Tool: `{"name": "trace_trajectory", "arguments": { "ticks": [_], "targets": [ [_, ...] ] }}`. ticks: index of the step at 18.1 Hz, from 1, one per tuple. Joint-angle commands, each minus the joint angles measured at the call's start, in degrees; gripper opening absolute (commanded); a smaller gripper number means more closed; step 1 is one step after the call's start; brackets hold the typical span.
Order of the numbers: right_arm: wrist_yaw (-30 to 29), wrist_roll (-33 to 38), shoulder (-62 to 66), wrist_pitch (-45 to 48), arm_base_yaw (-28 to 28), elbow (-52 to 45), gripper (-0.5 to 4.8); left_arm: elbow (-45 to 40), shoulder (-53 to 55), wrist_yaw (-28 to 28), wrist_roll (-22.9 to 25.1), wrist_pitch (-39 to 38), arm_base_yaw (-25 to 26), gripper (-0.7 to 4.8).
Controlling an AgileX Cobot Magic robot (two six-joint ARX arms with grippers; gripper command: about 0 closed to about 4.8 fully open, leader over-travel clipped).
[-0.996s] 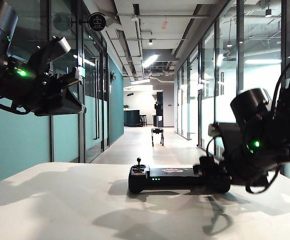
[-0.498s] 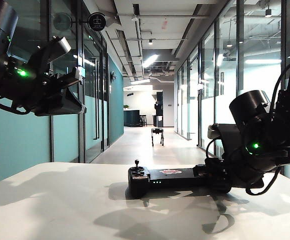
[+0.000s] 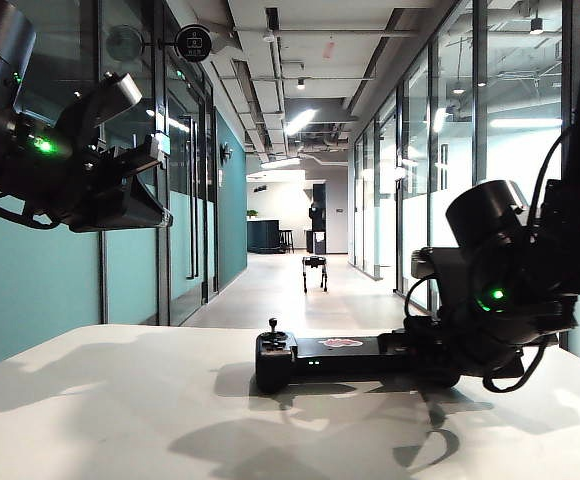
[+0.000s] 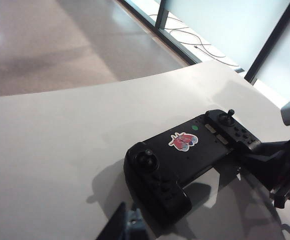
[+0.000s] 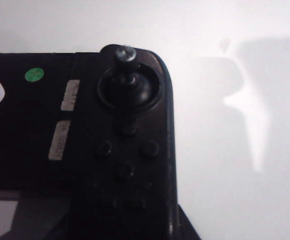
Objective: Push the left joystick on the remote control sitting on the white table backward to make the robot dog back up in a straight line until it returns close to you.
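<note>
The black remote control [image 3: 340, 355] lies on the white table [image 3: 120, 410]. Its left joystick [image 3: 273, 328] stands upright at the free end; in the left wrist view that left joystick [image 4: 146, 158] is on the nearer end. My right gripper [image 3: 422, 355] is shut on the controller's other end, whose twin stick [image 5: 126, 75] fills the right wrist view. My left gripper [image 3: 142, 125] hangs shut, high above the table's left side and well clear of the controller [image 4: 185, 150]. The robot dog [image 3: 315, 270] stands small, far down the corridor.
Glass walls line the corridor [image 3: 300, 295] beyond the table's far edge. The right arm's bulky wrist [image 3: 500, 285] hangs over the table's right side. Bare tabletop [image 4: 50, 150] spreads left of and in front of the controller.
My right gripper has closed on the controller's right end and shifted slightly left, swinging the controller a little. The left arm and the robot dog have not visibly moved.
</note>
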Motion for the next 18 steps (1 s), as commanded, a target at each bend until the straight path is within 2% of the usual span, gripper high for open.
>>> {"name": "trace_trajectory", "arguments": {
  "ticks": [1,9,14,18],
  "targets": [
    [0.48,1.22,-0.31,0.94,0.46,0.22,1.44,3.48,1.07,1.6,2.25,-3.58,-0.07,-0.06],
    [3.85,1.64,-0.33,1.07,0.46,0.24,1.44,18.71,16.92,11.98,3.21,-7.65,-0.07,-0.06],
    [4.98,2.69,-0.33,1.53,0.46,0.24,1.44,24.59,25.16,12.44,4.72,-7.93,-0.04,-0.06],
    [4.94,2.67,-0.33,1.62,0.46,0.24,1.44,30.86,30.32,14.88,5.53,-9.38,-0.04,-0.06]
  ]
}}
